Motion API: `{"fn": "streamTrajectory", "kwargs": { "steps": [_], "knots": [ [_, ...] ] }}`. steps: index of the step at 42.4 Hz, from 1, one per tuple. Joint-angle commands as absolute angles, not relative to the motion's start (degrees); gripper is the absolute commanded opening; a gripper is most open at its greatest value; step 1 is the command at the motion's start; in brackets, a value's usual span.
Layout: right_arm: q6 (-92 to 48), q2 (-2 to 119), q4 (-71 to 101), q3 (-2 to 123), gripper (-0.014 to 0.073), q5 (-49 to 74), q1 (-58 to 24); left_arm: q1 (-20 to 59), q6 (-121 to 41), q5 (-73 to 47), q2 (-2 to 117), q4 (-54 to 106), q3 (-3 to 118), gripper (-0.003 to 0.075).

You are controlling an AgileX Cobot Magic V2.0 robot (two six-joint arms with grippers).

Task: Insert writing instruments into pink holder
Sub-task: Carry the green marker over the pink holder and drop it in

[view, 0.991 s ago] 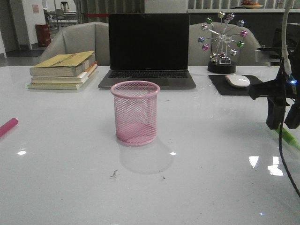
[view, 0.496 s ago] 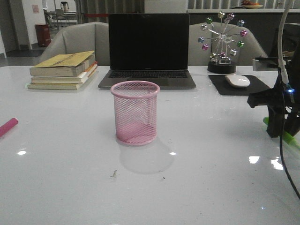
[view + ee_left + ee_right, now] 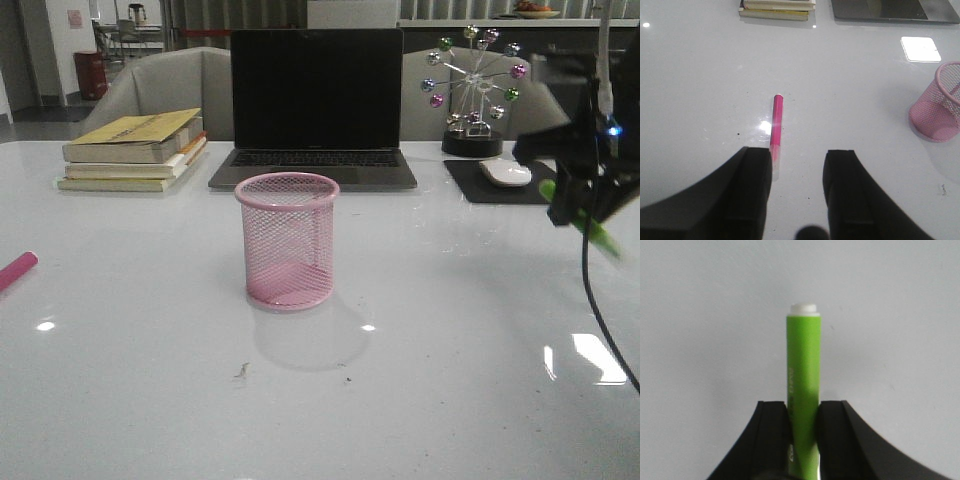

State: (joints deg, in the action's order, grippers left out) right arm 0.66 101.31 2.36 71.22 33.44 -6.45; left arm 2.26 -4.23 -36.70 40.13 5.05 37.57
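The right gripper [image 3: 583, 205] is hanging above the desk [image 3: 450, 380] at the far right, its fingers [image 3: 771, 430] pinching the green marker [image 3: 803, 385] between them; in the front view the marker is sticking out tilted, one end toward the left and up, the other down to the right, clear of the desk. The left gripper [image 3: 797, 172] is hovering high over the desk with its fingers [image 3: 752, 180] spread and nothing between them, and the pink marker [image 3: 776, 120] is lying flat on the desk just beyond them, nearer the one finger; in the front view only its end is showing at the left edge. The holder [image 3: 288, 240] is standing upright near the middle of the desk, empty, well apart from both markers. Behind it a laptop [image 3: 315, 105] is sitting open, a stack of books [image 3: 135, 150] is lying to the far left, and a mouse [image 3: 507, 172] is resting on a dark pad to the far right.
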Motion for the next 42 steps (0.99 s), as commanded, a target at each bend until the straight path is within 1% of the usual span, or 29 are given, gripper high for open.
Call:
{"fn": "streamTrajectory", "kwargs": {
  "steps": [1,4,10,14,18,23,30,42],
  "knots": [
    [0.0,94.1,2.8,72.2,0.0163,26.3,-10.4,2.6,-3.8,-32.4,40.2,5.7,39.4,0.0328],
    [0.0,91.2,2.8,70.9,0.0163,19.5,-14.5,2.6,-3.8,-32.4,40.2,5.7,39.4,0.0328],
    [0.0,87.8,2.9,66.3,0.0163,1.2,-23.8,2.6,-3.8,-32.4,40.2,5.7,39.4,0.0328],
    [0.0,88.3,2.9,64.2,0.0163,-8.9,-28.8,2.6,-3.8,-32.4,40.2,5.7,39.4,0.0328],
    [0.0,89.9,2.9,63.1,0.0163,-16.1,-33.1,2.6,-3.8,-32.3,40.2,5.7,39.4,0.0328],
    [0.0,93.8,2.9,63.1,0.0163,-24.5,-35.8,2.6,-3.8,-32.3,40.2,5.7,39.4,0.0328],
    [0.0,99.3,2.8,63.1,0.0163,-31.7,-36.4,2.6,-3.8,-32.3,40.2,5.7,39.4,0.0328],
    [0.0,105.2,2.8,63.0,0.0164,-32.5,-36.2,2.6,-3.8,-32.3,40.2,5.7,39.4,0.0328]
  ]
}}
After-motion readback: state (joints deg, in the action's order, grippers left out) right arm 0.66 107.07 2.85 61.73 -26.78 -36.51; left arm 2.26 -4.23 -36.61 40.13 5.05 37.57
